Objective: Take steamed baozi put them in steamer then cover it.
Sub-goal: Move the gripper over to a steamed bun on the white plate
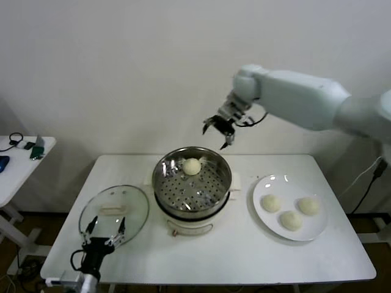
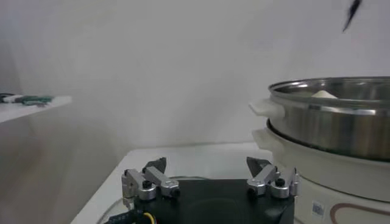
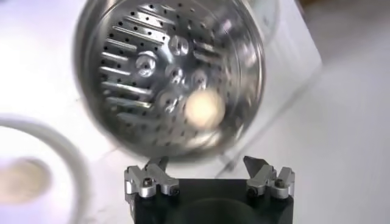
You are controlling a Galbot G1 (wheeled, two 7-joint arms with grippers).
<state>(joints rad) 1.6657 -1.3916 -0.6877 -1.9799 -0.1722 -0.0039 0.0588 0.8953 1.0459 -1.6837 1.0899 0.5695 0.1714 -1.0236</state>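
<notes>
Sitting on the perforated tray, toward the far side of the steamer (image 1: 192, 183), you have one steamed baozi (image 1: 192, 166), a smooth cream-white dome that also shows in the right wrist view (image 3: 203, 108) among the tray's holes. You can see the steamer at the middle of the white table (image 1: 238, 250), its shiny steel pot resting on the cream base, uncovered. Look to the robot's right of it and you find the white plate (image 1: 317, 231) with the other three buns (image 1: 290, 220) lying on it, close together but apart from each other. On the opposite side, just beside the steamer's base, the cover (image 1: 114, 213) lies flat on the table, its cream handle facing up. Your right gripper (image 1: 218, 133) hangs in the air above the far rim of the steamer, well clear of the bun below it, with its two fingers spread wide and nothing between them; the right wrist view shows the same wide gap over the tray. Your left gripper (image 1: 105, 230) sits low at the near edge of the table, over the near rim of the cover, fingers likewise spread apart and holding nothing. Off to the robot's left you can see a small side table (image 1: 18, 162) with a few items on it.
</notes>
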